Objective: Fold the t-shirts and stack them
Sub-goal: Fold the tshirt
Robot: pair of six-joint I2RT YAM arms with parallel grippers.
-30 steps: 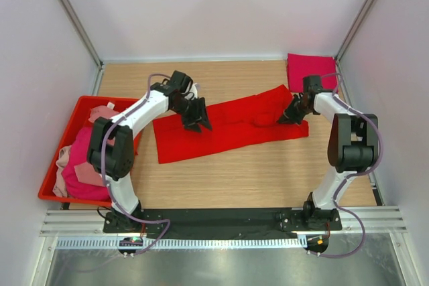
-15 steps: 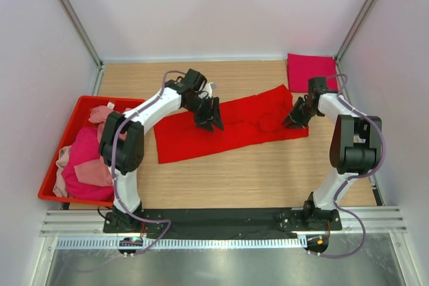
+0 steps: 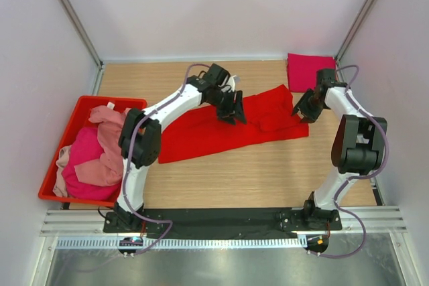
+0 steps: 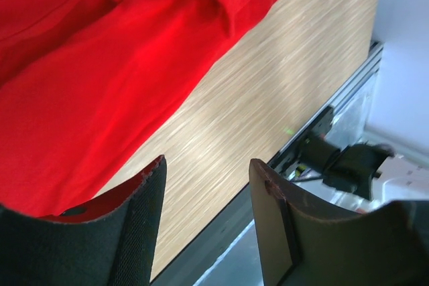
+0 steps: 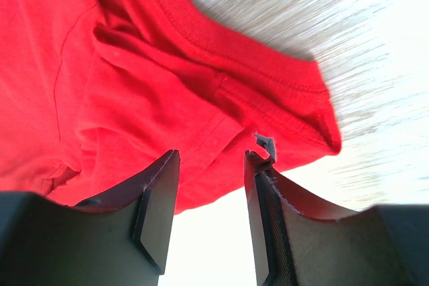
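A red t-shirt (image 3: 221,132) is laid crosswise over the middle of the table (image 3: 268,179) as a long band, rumpled at its right end. The left gripper (image 3: 232,110) is moving over its middle, fingers apart with nothing between them. The right gripper (image 3: 299,108) is poised at the right end, fingers also parted. A bunched sleeve or hem lies below the gap, unpinched; which of the two it is cannot be told for certain. A folded magenta shirt (image 3: 310,70) is placed in the far right corner. Pink and magenta shirts (image 3: 94,152) are heaped in the red bin (image 3: 74,200) at the left.

The folding of the red t-shirt is judged to be the step in hand. It would be done well if the rumpled end were smoothed flat first, all layers were taken together at the edge, and both ends were lifted level so that the cloth is not dragged askew.

No brand, label or writing can be read anywhere.
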